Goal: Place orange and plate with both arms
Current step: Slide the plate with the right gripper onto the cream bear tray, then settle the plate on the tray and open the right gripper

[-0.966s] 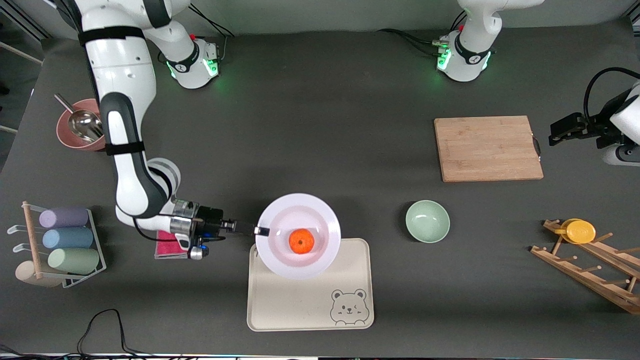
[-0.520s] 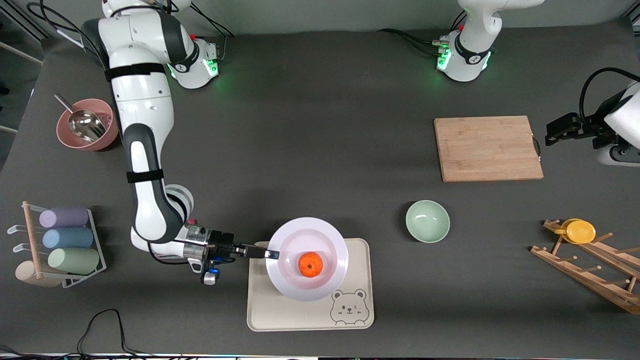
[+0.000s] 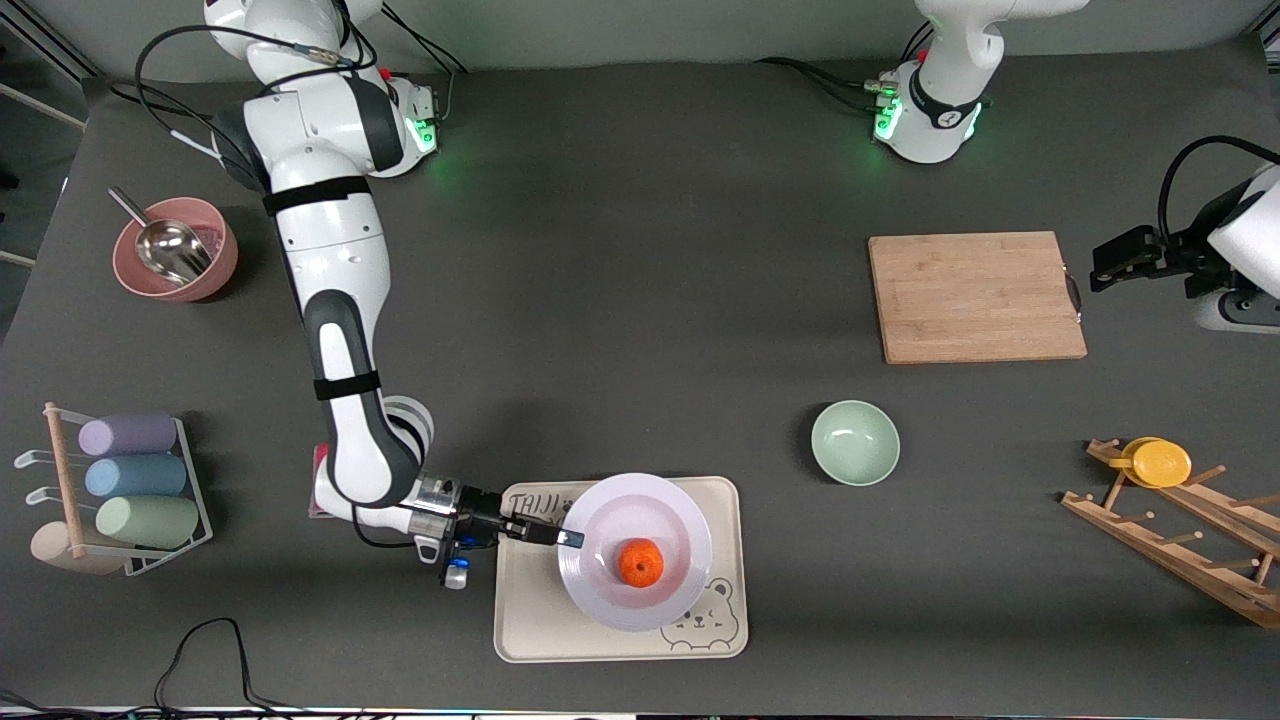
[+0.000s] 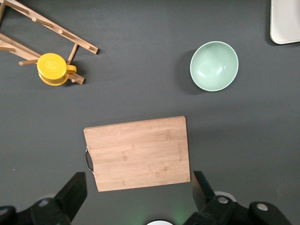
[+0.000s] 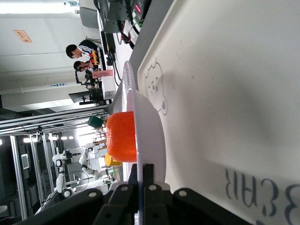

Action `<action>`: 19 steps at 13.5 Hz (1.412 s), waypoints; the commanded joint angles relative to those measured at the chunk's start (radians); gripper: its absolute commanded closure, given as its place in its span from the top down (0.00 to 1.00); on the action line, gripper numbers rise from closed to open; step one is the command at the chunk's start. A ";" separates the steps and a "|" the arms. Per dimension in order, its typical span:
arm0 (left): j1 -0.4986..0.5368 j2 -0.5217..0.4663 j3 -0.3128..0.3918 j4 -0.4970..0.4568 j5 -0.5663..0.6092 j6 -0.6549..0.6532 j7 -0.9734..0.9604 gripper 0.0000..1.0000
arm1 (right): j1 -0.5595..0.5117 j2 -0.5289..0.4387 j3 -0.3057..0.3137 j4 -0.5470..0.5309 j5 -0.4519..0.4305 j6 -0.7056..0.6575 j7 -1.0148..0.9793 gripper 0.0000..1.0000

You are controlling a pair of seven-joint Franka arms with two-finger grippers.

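In the lower middle of the front view the right gripper (image 3: pixel 560 537) is clamped tight on the rim of the plate (image 3: pixel 610 600), its fingers pinching the edge that faces the right arm's end of the table. The orange (image 3: pixel 640 562) sits in the shallow centre of the plate, so gripping by the rim lets one arm carry fruit and dish together without touching the fruit. The plate is over the tray (image 3: pixel 530 630), covering part of the bear print at the tray's lower right corner. In the right wrist view the plate (image 5: pixel 150 131) shows a thin gap of shadow between its underside and the tray (image 5: pixel 225 93), with the orange (image 5: pixel 122 137) resting against its centre; my judgement is that it hangs just above the tray, level enough to keep the fruit from rolling, though contact cannot be ruled out.

The left gripper (image 3: pixel 1110 265) waits at the right edge of the front view, jaws spread wide and empty, beside the cutting board (image 3: pixel 975 297). Its wrist camera looks down on the cutting board (image 4: pixel 138 152) and the green bowl (image 4: pixel 214 65).
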 commanded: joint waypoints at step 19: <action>-0.012 -0.013 0.006 -0.016 0.006 0.012 -0.003 1.00 | -0.052 0.081 0.017 0.090 0.015 0.006 -0.101 0.47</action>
